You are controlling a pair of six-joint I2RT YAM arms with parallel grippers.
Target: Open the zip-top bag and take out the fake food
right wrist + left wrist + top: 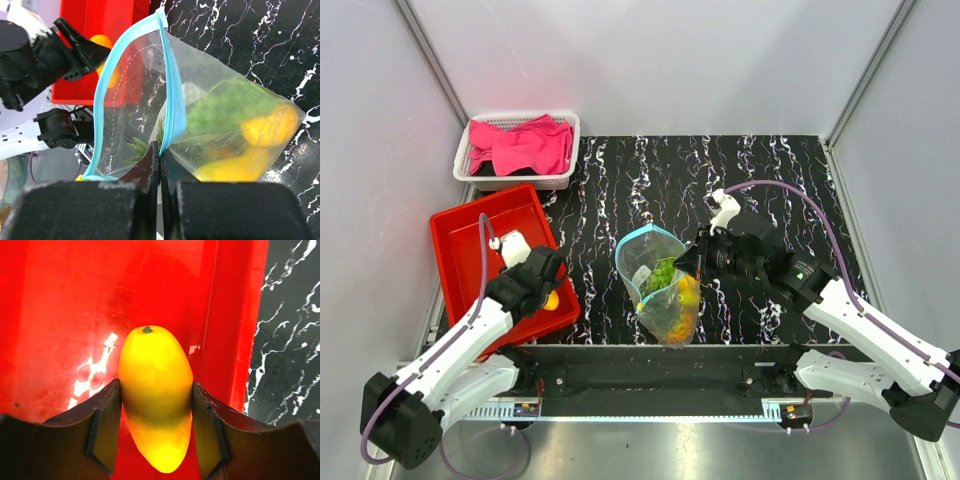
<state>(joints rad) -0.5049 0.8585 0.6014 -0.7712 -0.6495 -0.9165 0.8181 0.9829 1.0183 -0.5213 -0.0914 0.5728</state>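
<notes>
A: Largest thing at the left gripper (pixel 156 386)?

B: Directly beneath it, red tray (pixel 60 315). Between the half-spread jaws, clamped on both flanks, yellow oval piece (pixel 155 370) of the fake food, stem end pointing away from the wrist.

A: At the right gripper (pixel 160 154)?

B: Just ahead of it, zip-top bag (pixel 132 100), mouth gaping. Jaws pressed together, pinching the rim at the light blue zip strip (pixel 172 107). Inside the bag, beyond the fingertips and to their right: green pieces (pixel 230 102), then yellow-orange pieces (pixel 272 125).
</notes>
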